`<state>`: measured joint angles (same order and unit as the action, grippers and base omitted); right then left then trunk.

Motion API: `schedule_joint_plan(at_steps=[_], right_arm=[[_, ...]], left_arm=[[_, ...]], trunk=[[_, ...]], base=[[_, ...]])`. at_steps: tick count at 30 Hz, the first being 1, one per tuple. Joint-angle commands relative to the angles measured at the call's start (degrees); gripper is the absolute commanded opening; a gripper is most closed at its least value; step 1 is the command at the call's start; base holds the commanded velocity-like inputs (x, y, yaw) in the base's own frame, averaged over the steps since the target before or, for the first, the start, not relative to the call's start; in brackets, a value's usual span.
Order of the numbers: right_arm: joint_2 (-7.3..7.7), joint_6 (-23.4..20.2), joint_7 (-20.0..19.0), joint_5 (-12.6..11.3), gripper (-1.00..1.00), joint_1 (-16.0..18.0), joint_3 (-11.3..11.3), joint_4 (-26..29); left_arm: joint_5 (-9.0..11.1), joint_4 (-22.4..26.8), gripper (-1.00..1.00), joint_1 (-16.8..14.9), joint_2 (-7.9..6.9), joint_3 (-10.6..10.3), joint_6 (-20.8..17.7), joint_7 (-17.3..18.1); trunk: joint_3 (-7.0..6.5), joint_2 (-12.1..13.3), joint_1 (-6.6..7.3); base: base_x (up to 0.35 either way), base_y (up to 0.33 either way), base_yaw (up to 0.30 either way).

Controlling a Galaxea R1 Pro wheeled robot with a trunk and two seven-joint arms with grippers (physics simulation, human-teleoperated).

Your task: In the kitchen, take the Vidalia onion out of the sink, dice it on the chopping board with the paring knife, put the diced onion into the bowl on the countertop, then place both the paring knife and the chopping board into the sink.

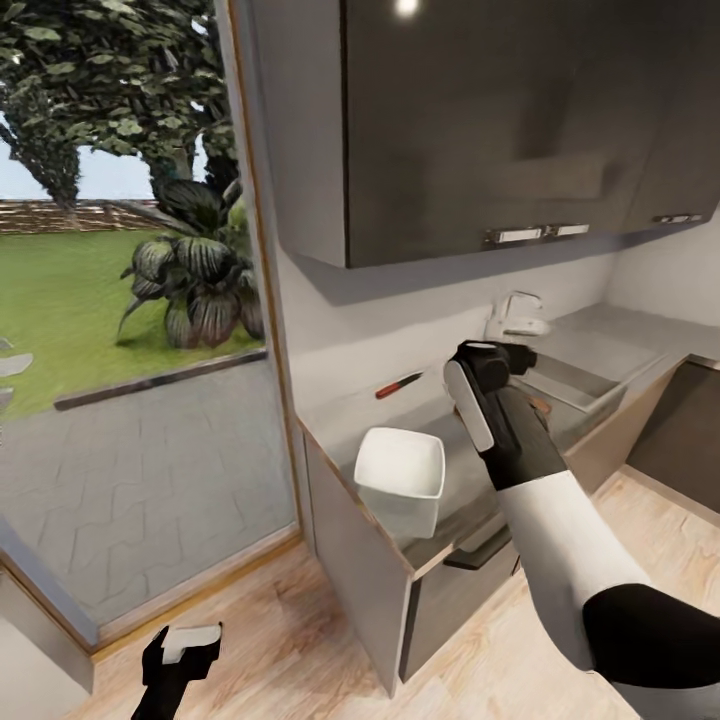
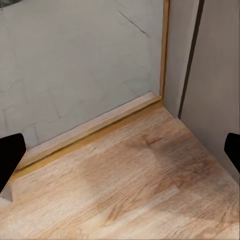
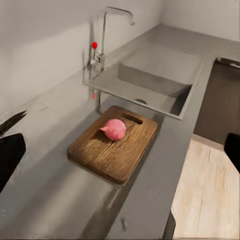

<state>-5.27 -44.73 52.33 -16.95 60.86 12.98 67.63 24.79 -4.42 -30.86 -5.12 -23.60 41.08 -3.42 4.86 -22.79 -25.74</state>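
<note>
Low at the left of the head view, the left gripper [image 1: 180, 655] hangs near the wood floor [image 2: 130, 190] by the glass door, its fingers spread wide and empty; its wrist view confirms this, with the dark fingertips [image 2: 11, 157] at either edge and nothing between. Moving right, the white bowl [image 1: 400, 468] sits at the near end of the countertop [image 1: 345, 420], and the knife [image 1: 399, 385] lies behind it close to the wall. Further right, the right gripper [image 1: 500, 365] hovers above the counter, released and holding nothing. Its arm blocks the board from the head camera, but the right wrist view shows what is hidden: the onion [image 3: 115, 129] rests whole on the board [image 3: 114, 147], just in front of the sink [image 3: 150, 82] and tap [image 3: 102, 37]. So the onion appears to be out of the sink and uncut; fetching the knife looks like the step in hand, which calls for reaching back toward the wall and closing on the red handle.
</note>
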Motion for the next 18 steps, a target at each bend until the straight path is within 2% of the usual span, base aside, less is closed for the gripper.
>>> schedule_joint_plan(at_steps=[1,3,5,10,13,18], right_arm=[[-0.28,-0.2,0.6,-0.5,1.00,0.4,0.1,-0.6],[-1.46,-0.2,0.5,-0.6,1.00,1.7,0.1,-2.7],[-1.69,-0.2,0.5,-0.6,1.00,1.9,0.1,-3.2],[-1.89,0.0,0.5,-0.7,1.00,2.1,0.1,-5.1],[-1.86,1.7,0.5,-0.8,1.00,2.1,0.1,-7.7],[-1.85,3.2,0.3,-0.8,1.00,2.2,0.1,-8.9]], left_arm=[[0.0,-0.1,1.00,-0.1,0.03,-0.5,0.2,-0.4],[0.0,-0.1,1.00,-0.1,0.03,-0.5,0.2,-0.4],[0.0,-0.1,1.00,-0.1,0.03,-0.5,0.2,-0.4],[0.0,-0.1,1.00,-0.1,0.03,-0.5,0.2,-0.4],[0.0,-0.1,1.00,-0.1,0.03,-0.5,0.2,-0.4],[0.0,-0.1,1.00,-0.1,0.03,-0.5,0.2,-0.4]], trunk=[[0.14,-0.1,-0.05],[0.14,-0.1,-0.05],[0.14,-0.1,-0.05],[0.14,-0.1,-0.05],[0.14,-0.1,-0.05],[0.14,-0.1,-0.05]], base=[[0.085,0.285,0.000],[0.089,0.286,0.000],[0.092,0.287,0.000],[0.125,0.285,0.000],[0.231,0.241,0.000],[0.297,0.118,0.000]])
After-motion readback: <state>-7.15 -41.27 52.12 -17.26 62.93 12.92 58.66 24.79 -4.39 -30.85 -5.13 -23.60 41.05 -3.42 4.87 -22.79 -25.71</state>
